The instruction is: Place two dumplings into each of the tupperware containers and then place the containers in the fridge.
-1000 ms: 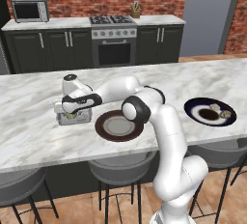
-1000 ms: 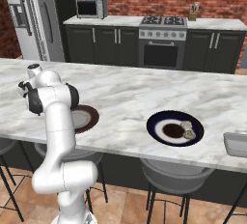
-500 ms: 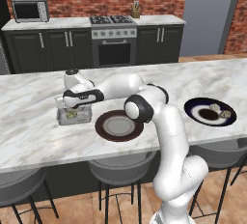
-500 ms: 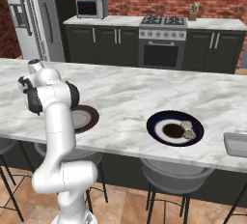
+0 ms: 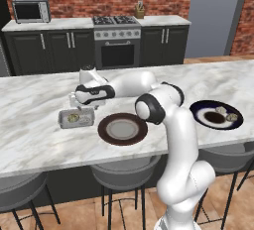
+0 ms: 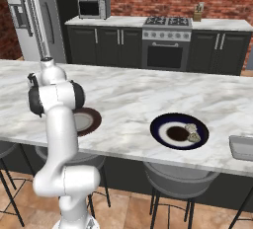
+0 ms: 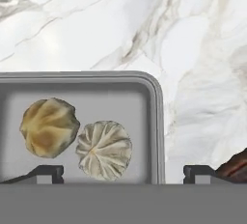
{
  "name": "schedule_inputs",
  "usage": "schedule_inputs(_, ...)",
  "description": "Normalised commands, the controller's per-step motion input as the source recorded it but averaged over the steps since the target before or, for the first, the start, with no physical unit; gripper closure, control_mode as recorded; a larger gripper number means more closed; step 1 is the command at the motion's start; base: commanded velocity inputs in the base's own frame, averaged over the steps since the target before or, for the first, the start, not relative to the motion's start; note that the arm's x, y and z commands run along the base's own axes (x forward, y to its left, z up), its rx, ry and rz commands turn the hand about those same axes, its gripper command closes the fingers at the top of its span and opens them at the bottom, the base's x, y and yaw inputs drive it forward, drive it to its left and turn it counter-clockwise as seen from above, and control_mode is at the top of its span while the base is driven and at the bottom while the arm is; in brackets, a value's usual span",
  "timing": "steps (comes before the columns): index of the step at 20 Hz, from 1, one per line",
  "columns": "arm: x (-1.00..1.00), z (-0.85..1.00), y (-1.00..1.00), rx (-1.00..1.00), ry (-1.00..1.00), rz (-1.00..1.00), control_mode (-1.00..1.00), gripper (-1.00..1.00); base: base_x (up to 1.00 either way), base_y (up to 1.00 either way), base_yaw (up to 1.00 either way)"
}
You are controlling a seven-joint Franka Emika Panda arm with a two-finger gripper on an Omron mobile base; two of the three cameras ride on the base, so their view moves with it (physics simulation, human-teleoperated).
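Gripper [image 7: 123,172] jaws, now spread wide after rising off the left tupperware container [image 5: 76,119] on the tabletop [image 5: 34,125], have left two dumplings [image 7: 103,149] inside, so this box looks filled, though the gripper itself is hard to make out from the base.

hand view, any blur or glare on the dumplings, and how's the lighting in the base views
Hand view: both dumplings sharp in the tupperware container, no glare, soft shading. Left base view: even flat light, faint shadow under the open tool. Right base view: marble counter evenly lit, no blur.
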Motion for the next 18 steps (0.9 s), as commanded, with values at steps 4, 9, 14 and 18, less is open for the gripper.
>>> schedule_inputs(4,-0.03,-0.19,-0.48,0.03,0.00,0.00,-1.00,-1.00,0.00,0.00,0.00)
schedule_inputs(9,0.00,-0.22,0.00,0.00,0.01,0.00,-1.00,-1.00,0.00,0.00,0.00)
schedule_inputs(14,0.00,-0.17,0.00,0.00,0.00,0.00,-1.00,-1.00,0.00,0.00,0.00)
schedule_inputs(18,0.03,-0.19,-0.02,0.00,0.00,0.00,-1.00,-1.00,0.00,0.00,0.00)
